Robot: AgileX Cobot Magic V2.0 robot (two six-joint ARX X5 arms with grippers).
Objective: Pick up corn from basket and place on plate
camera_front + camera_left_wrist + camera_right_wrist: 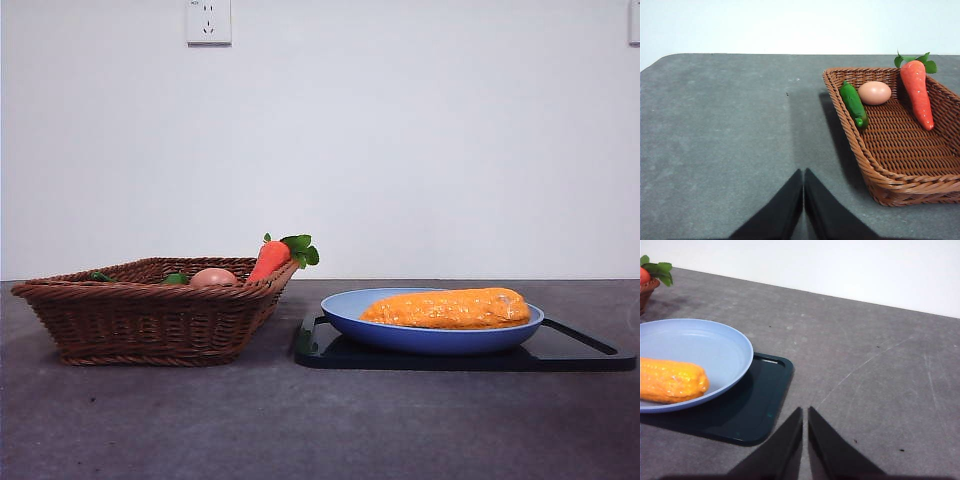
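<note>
The orange-yellow corn [448, 308] lies lengthwise in the blue plate [345, 312], which sits on a black tray. Its near end also shows in the right wrist view as corn [671, 381] on the plate [715, 347]. The brown wicker basket [150, 320] stands to the left of the plate; the basket [900, 165] holds no corn. My left gripper [803, 176] is shut over bare table beside the basket. My right gripper [805, 413] is shut, hovering off the tray's corner, apart from the plate. Neither arm shows in the front view.
In the basket lie a carrot [917, 92] with green leaves, a pale egg [874, 92] and a small green cucumber [853, 103]. The black tray [757, 400] under the plate juts out past its rim. A wall socket [208, 21] sits on the white wall behind.
</note>
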